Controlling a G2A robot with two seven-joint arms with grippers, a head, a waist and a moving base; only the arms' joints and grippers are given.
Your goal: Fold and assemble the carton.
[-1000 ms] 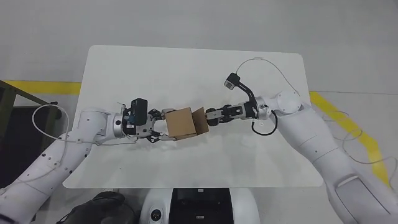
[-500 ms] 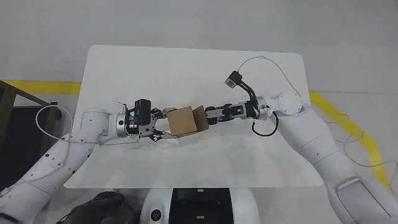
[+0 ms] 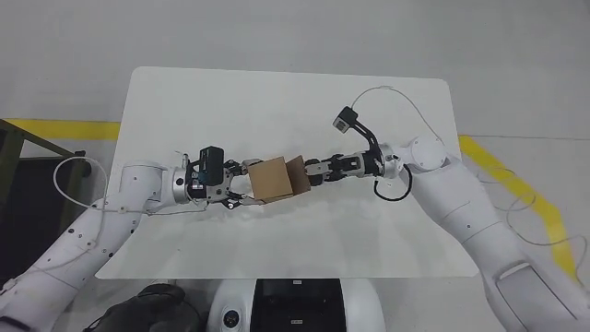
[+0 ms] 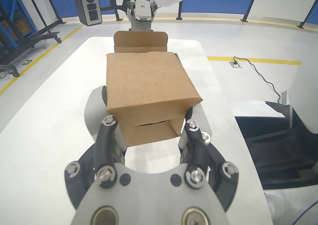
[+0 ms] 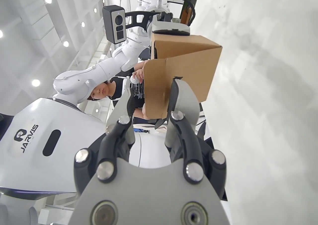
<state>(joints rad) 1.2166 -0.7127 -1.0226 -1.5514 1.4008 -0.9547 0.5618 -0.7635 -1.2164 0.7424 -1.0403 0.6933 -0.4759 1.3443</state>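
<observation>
Cardboard carton [image 4: 149,82] sits clamped in the left end effector [image 4: 146,102], its flap [image 4: 140,38] inside the partly open right end effector [image 5: 151,92]

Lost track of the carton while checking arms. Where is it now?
Top view: the carton is at the table's middle, between the arms; the left end effector grips its closed end, the right end effector is at its open flap.

Likely a robotics lab: blue partition panels [image 4: 223,0], yellow floor lines [image 4: 260,60].
</observation>
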